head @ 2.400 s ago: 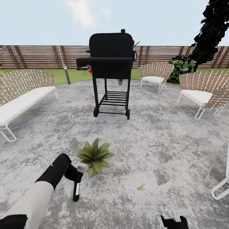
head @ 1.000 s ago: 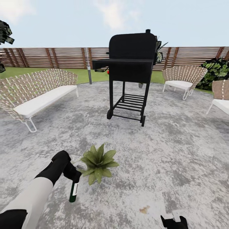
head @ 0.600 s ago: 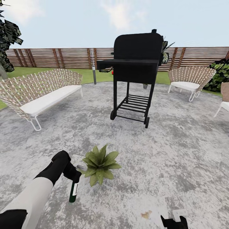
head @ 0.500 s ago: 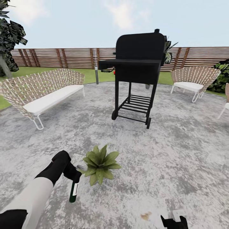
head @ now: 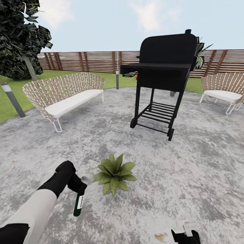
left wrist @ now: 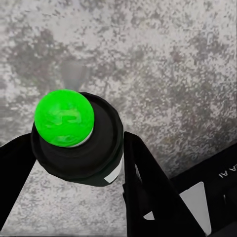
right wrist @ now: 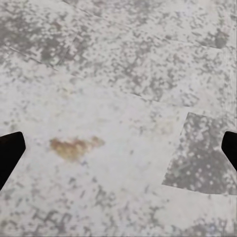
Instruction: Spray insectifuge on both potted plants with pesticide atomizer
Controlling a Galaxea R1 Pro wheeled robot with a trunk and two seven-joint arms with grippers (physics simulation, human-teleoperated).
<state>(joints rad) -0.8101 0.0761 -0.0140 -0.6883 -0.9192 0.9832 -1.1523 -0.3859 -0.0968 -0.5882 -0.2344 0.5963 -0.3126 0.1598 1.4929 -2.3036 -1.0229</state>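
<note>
- The left end effector [head: 78, 189] is clenched on the pesticide atomizer [head: 78, 205], which hangs from its fingers over the paved patio [head: 189, 176], neck up and base down.
- In the left wrist view the pesticide atomizer [left wrist: 79, 143] sits between the two dark fingers [left wrist: 148, 187], its dark round body seen end-on with a bright green disc on the facing end and a strip of white label at the edge.
- One potted plant [head: 114, 172], a rosette of pointed green leaves, stands on the patio just beside the left end effector, on the side toward the robot's right; its pot is hidden under the leaves.
- A small pale object lies between the end effector and the plant; what it is cannot be told.
- Well beyond the left end effector, across the patio, stands a black grill [head: 165, 73] on a wheeled frame.
- A woven sofa [head: 64, 96] with a white cushion lies far ahead and to the left of it, a woven chair [head: 222, 91] far to the right.
- The slat fence [head: 91, 61], lawn, a dark tree [head: 20, 37] and a grey lamp post [head: 12, 100] lie further off.
- The right end effector [head: 184, 236] shows as dark tips low in the head view.
- In the right wrist view its fingertips [right wrist: 10, 150] stand wide apart, released, above mottled paving with a brown stain [right wrist: 74, 146].
</note>
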